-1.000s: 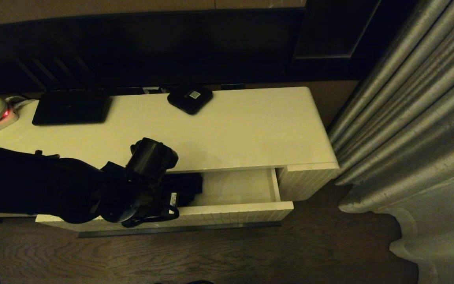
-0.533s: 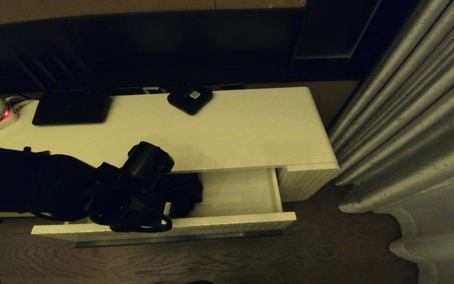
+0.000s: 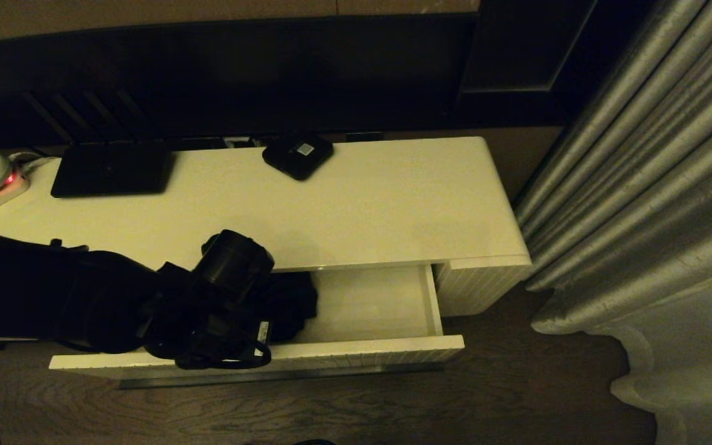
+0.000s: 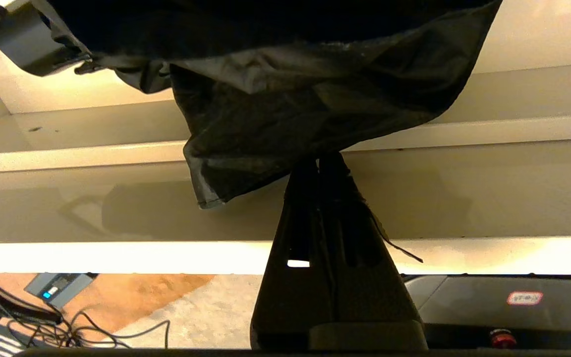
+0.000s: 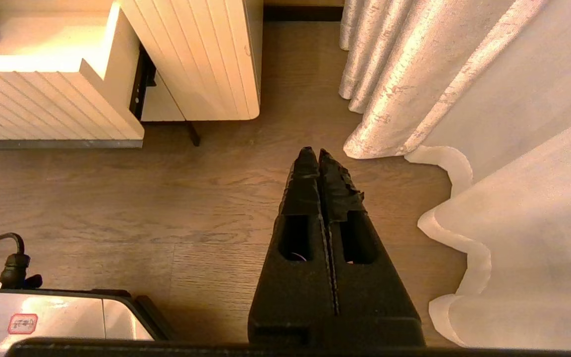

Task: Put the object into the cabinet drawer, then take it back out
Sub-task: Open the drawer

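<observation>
my left pincer (image 4: 321, 161) is clenched on a fold of the black umbrella (image 4: 285, 94). the two fingers meet at their tips and the loose cloth is pinched between them. i hold only fabric, not the handle, so i judge the grip is weak and the rest of the umbrella hangs and bunches from that one point. the short cylindrical handle (image 4: 23, 42) lies off to the side of the pincer, with nothing gripping it.

in the head view my left pincer (image 3: 241, 321) is over the left half of the open cabinet drawer (image 3: 387, 352), and the umbrella (image 3: 291, 303) is inside the drawer, just beside my wrist. the pale floor of the drawer to the right of it is free. the drawer is pulled out far enough that my arm can come in from above.

i think the step in hand is to lower the umbrella into the drawer, and the cloth may slip or catch on the front edge.

my right pincer (image 5: 319, 154) is clenched on nothing, parked low over the wooden floor (image 5: 191, 198), beside the curtain (image 5: 414, 89).
</observation>
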Controlling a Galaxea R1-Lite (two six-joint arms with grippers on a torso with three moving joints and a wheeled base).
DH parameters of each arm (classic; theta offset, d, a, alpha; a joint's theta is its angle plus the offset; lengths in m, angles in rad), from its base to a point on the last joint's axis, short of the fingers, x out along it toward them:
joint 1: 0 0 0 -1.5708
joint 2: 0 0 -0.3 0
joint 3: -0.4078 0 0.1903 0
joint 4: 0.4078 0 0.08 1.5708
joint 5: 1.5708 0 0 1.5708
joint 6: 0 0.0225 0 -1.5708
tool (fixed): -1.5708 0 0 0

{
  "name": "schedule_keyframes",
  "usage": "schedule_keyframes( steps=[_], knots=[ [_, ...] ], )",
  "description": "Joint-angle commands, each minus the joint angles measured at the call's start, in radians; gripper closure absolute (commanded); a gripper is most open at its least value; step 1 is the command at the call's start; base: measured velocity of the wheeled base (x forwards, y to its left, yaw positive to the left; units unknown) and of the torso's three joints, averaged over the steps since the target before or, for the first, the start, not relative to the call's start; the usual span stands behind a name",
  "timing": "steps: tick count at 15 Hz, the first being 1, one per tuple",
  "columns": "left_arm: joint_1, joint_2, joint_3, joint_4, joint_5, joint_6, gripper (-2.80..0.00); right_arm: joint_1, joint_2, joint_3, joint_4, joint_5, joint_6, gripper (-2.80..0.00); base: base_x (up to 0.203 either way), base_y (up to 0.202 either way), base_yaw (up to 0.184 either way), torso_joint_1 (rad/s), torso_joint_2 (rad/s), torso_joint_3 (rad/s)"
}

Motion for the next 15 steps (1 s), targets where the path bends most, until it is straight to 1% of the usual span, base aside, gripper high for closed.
schedule_keyframes(
  steps=[1, 3, 10, 15],
  knots=[
    [-0.001, 0.015, 0.009, 0.02, -0.017, -0.004, 0.0, 0.0, 0.0, 0.002, 0.0, 0.0, 0.0, 0.0, 0.0, 0.0, 0.0, 0.0, 0.0, 0.0],
    [-0.001, 0.013, 0.014, 0.029, -0.037, -0.005, 0.0, 0.0, 0.0, 0.002, 0.0, 0.0, 0.0, 0.0, 0.0, 0.0, 0.0, 0.0, 0.0, 0.0],
    [-0.019, 0.026, 0.079, 0.03, -0.039, -0.005, 0.0, 0.0, 0.0, 0.002, 0.0, 0.0, 0.0, 0.0, 0.0, 0.0, 0.0, 0.0, 0.0, 0.0],
    [-0.029, 0.026, 0.105, 0.072, -0.039, 0.0, 0.0, 0.0, 0.0, 0.002, 0.0, 0.0, 0.0, 0.0, 0.0, 0.0, 0.0, 0.0, 0.0, 0.0]
  ],
)
